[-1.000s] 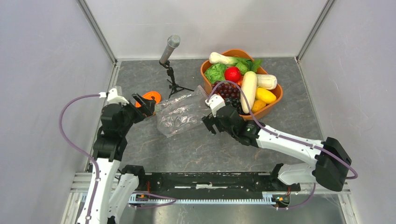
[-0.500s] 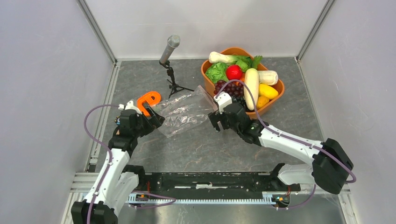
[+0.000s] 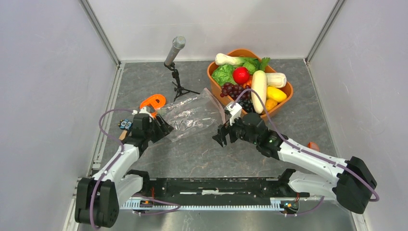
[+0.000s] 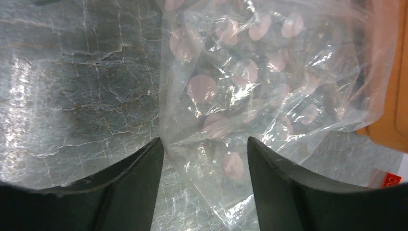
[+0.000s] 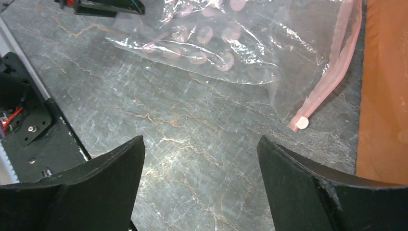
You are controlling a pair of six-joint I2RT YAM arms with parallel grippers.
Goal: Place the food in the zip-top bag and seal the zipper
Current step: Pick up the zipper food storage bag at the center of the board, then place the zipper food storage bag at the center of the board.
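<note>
The clear zip-top bag (image 3: pixel 190 117) lies flat and crinkled on the grey table, with its pinkish zipper (image 3: pixel 215 105) along the edge nearest the orange tub (image 3: pixel 284 102). The food sits in that tub: a purple grape bunch (image 3: pixel 235 90), a red piece (image 3: pixel 241 74), green leaves (image 3: pixel 222 75) and a yellow piece (image 3: pixel 275 94). My left gripper (image 3: pixel 163 129) is low at the bag's left end. In the left wrist view its jaws (image 4: pixel 206 149) are open with a bag (image 4: pixel 240 82) corner lying between them. My right gripper (image 3: pixel 220 139) is open over bare table, with the bag (image 5: pixel 216 38) and zipper (image 5: pixel 332 72) just beyond it.
A microphone (image 3: pixel 176 48) on a small tripod stands behind the bag. An orange hook-shaped piece (image 3: pixel 153 102) lies left of the bag, beside my left arm. The tub's orange wall (image 5: pixel 385 86) is close on the right in the right wrist view. Grey walls enclose the table.
My left arm has dropped and come nearer, setting its jaws around the bag's left corner and narrowing them slightly. My right arm has pulled back from the tub toward the near edge.
</note>
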